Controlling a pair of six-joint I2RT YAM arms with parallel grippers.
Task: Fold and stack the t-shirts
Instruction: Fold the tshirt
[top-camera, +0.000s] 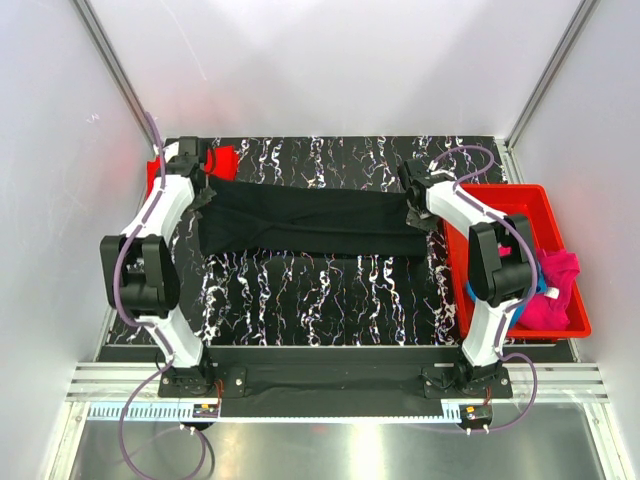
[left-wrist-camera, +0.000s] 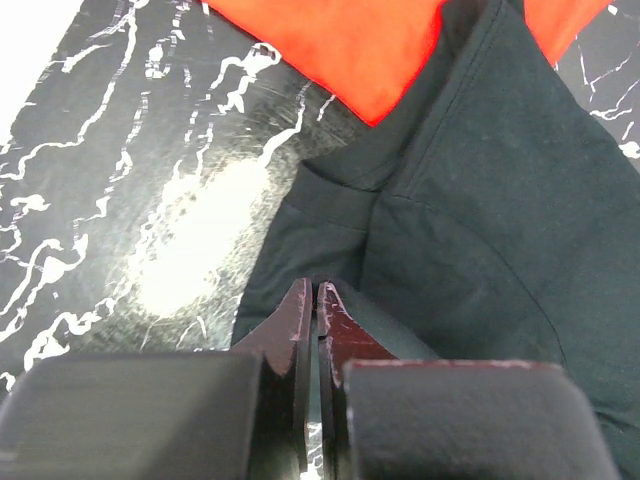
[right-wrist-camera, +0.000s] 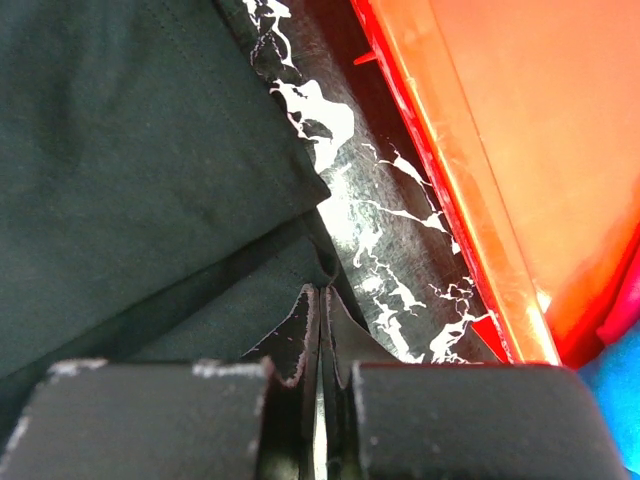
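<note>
Closest to the left wrist lens, the left gripper (left-wrist-camera: 315, 297) is pressing its fingers together on an edge of the black t-shirt (top-camera: 310, 220). The right gripper (right-wrist-camera: 320, 297) is pinching the opposite end the same way, jaws fully closed with dark cloth bunching at the tips. From above I am seeing the shirt lying as a long band across the far half of the table (top-camera: 330, 290), stretching between the two grippers with its near edge sagging a little. I am judging this as a lengthwise fold in progress. To do it well I am planning to move both wrists together at equal height. That means holding the band taut enough to lie flat, but not so taut that cloth slips out of either pinch, and laying the edge down square. I am minding the red t-shirt (top-camera: 222, 158) lying just beyond the left grip, and the red bin (top-camera: 500, 192) beside the right one, holding the magenta t-shirt (top-camera: 562, 295) and the blue t-shirt (right-wrist-camera: 612, 410).
</note>
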